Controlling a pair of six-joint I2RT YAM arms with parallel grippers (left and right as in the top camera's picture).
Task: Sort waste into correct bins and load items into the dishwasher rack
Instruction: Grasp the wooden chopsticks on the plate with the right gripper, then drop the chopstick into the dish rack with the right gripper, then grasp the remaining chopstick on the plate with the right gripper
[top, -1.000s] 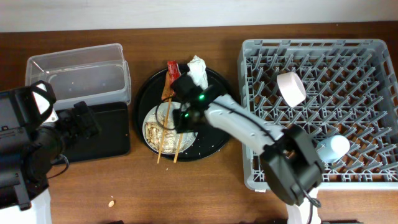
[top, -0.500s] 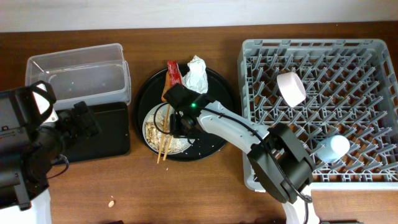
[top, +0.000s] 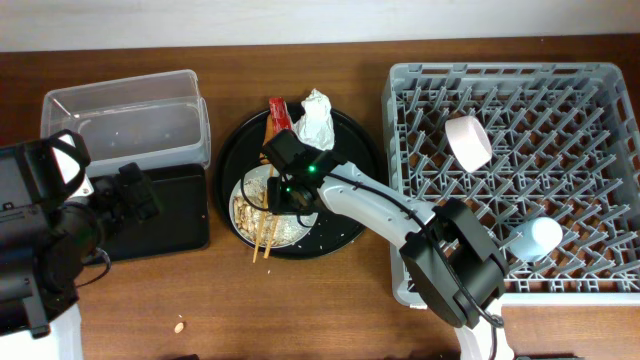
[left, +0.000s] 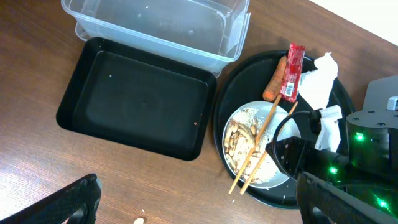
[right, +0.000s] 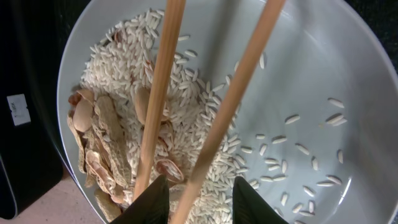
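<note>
Loaded in large square grey plastic dishwasher rack (top: 500, 70): small white bowl (top: 468, 142), smaller light-blue cup (top: 535, 238).

Not yet loaded: round whitish plate (right: 311, 74) bearing rice and beige food scraps (right: 99, 155), pair of wooden chopsticks (right: 239, 87) across it, on large round black tray (top: 240, 150).

Unsorted on same tray: red snack wrapper (top: 279, 115), crumpled white napkin (top: 316, 118), small orange carrot-like piece (left: 274, 88).

Clear rectangular plastic tub (top: 120, 95), shallow black rectangular tray (top: 170, 215): both empty.

Right end effector (right: 199, 199): parted, straddling one chopstick, not clamped.

Left end effector (left: 196, 186): spread wide, empty, above desk (top: 300, 310).

Judged well under half done.
</note>
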